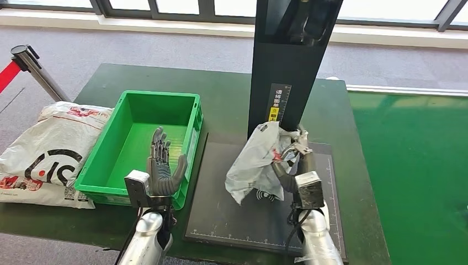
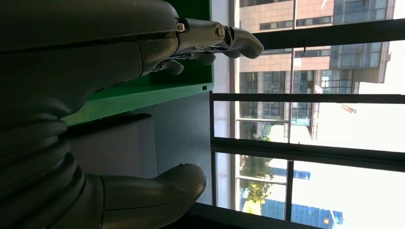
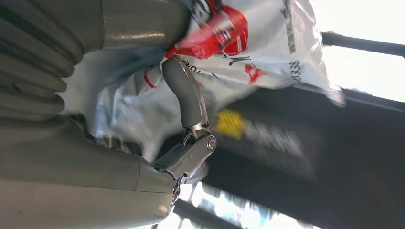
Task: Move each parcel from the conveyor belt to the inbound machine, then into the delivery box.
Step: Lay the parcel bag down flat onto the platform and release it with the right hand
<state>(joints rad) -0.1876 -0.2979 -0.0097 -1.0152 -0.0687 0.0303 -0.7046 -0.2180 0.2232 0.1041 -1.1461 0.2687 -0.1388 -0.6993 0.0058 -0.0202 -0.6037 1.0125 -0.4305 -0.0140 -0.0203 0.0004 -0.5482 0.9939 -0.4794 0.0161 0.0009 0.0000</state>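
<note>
Parcel (image 1: 255, 160) gripped by raised right hand (image 1: 290, 157), left hand (image 1: 161, 165) upright, fingers spread

On the worktop (image 1: 232, 94), a crate (image 1: 141, 143) sits left of centre, a bag (image 1: 47, 154) at far left, a mat (image 1: 232, 210) at lower centre, a pillar (image 1: 290, 61) behind the mat, and a parcel (image 1: 254, 160) above the mat.

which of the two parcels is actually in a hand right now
The white parcel over the black scanner platform, gripped by the right hand. The other parcel lies untouched left of the green box.
</note>
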